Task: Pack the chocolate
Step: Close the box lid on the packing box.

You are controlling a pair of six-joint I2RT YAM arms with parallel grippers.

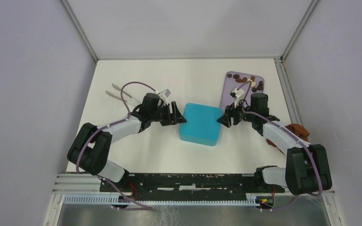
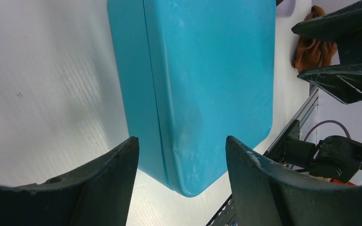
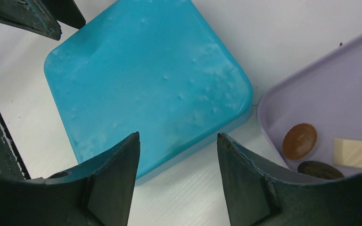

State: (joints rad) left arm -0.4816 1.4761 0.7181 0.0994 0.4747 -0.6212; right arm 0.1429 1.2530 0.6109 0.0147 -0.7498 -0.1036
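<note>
The teal box (image 1: 200, 123) lies shut on the white table between my two arms. My left gripper (image 1: 175, 114) stands open at the box's left side; in the left wrist view a corner of the box (image 2: 202, 84) sits between the spread fingertips of that gripper (image 2: 181, 141), touching neither. My right gripper (image 1: 225, 117) is open at the box's right edge; its wrist view shows the box (image 3: 146, 89) just beyond the tips of this gripper (image 3: 178, 136). The chocolate (image 1: 245, 81) lies on a lilac tray (image 1: 233, 96): a brown round piece (image 3: 300, 140), a cream square (image 3: 354, 153) and a dark piece (image 3: 319, 169).
Metal tongs (image 1: 120, 93) lie at the back left of the table. A reddish-brown cloth (image 1: 298, 129) sits by the right arm, also seen in the left wrist view as the cloth (image 2: 313, 49). The lilac tray's rim (image 3: 264, 108) is close to the box's right corner.
</note>
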